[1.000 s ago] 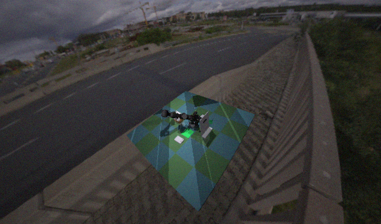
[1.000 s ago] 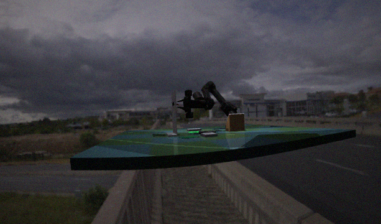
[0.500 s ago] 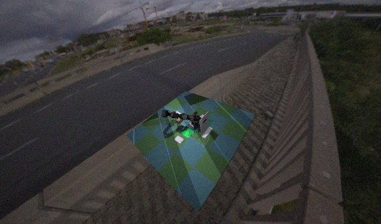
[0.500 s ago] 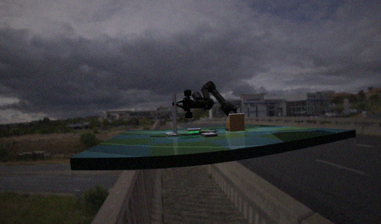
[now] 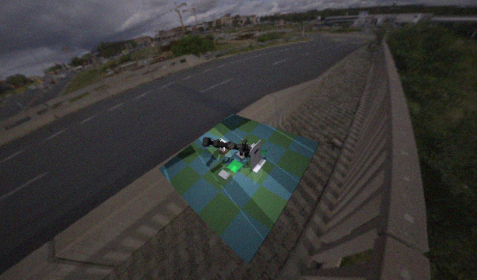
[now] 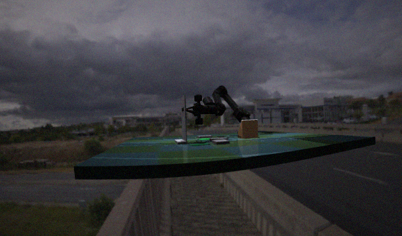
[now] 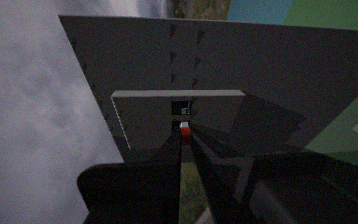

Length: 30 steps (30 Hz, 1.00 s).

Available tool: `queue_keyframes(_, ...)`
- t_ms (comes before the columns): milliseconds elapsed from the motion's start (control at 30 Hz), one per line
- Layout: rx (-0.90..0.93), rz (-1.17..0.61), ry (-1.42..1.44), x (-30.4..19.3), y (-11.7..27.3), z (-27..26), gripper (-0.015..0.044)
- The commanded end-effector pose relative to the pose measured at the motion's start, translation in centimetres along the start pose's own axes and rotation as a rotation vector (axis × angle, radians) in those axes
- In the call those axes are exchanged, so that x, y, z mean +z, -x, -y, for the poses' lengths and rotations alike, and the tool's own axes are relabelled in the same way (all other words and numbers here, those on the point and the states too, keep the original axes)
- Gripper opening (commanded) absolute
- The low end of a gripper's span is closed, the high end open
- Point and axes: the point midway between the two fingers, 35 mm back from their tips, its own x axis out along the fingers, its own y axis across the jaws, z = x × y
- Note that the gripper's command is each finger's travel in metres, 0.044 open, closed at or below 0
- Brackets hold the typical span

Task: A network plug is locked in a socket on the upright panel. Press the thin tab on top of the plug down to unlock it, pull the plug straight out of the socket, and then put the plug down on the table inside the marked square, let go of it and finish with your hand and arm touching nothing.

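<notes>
The grey panel stands upright on the table. In the wrist view a raised plate on it has a dark square opening, with the plug's place just beside it. The plug, with a red part and a pale tip at the panel, is between my fingers. My gripper is shut on the plug, its fingertips close to the panel face. Most of the plug and its tab are hidden by the fingers. The bright green marked square lies on the table in front of the panel.
A pale flat block lies beside the green square. Another flat pale piece lies behind it. A white foot is at the panel's base. A brown box stands near the arm's base.
</notes>
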Motion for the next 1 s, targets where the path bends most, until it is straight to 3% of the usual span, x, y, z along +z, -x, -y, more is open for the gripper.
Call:
queue_keyframes(0, -0.003, 0.001, 0.006, 0.0, 0.2, 0.0, 0.0)
queue_keyframes(967, -0.003, 0.0, 0.006, -0.3, 1.6, 0.1, 0.0)
